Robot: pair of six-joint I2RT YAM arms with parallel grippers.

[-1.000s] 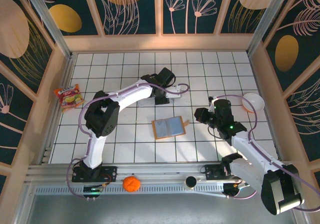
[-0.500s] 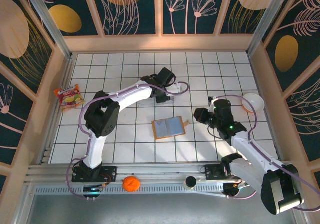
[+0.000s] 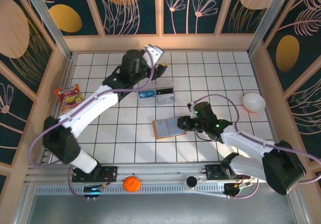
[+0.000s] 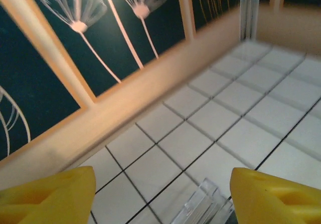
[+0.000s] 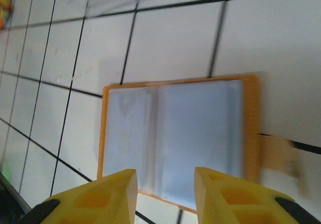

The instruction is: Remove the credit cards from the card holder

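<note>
The card holder point(image 3: 168, 127) lies open on the tiled table, orange rim around grey-blue pockets point(image 5: 175, 134), strap tab point(image 5: 277, 155) to its right. My right gripper point(image 3: 183, 123) hovers at its right edge; in the right wrist view the gripper point(image 5: 165, 189) is open, with nothing between its yellow fingers point(image 5: 103, 196). My left gripper point(image 3: 162, 69) is raised behind the clear plastic box point(image 3: 156, 96). It stands wide open point(image 4: 163, 194) and empty over the box corner point(image 4: 208, 206). A blue credit card point(image 3: 147, 94) lies in that box.
A snack packet point(image 3: 70, 96) lies at the left wall and a white bowl point(image 3: 253, 102) at the right. An orange ball point(image 3: 131, 183) and a black knob point(image 3: 191, 182) sit on the front rail. Wooden walls surround the table.
My left gripper let go at the clear box, opened wide and rose toward the back wall. My right gripper swung left to the card holder's right edge and opened.
</note>
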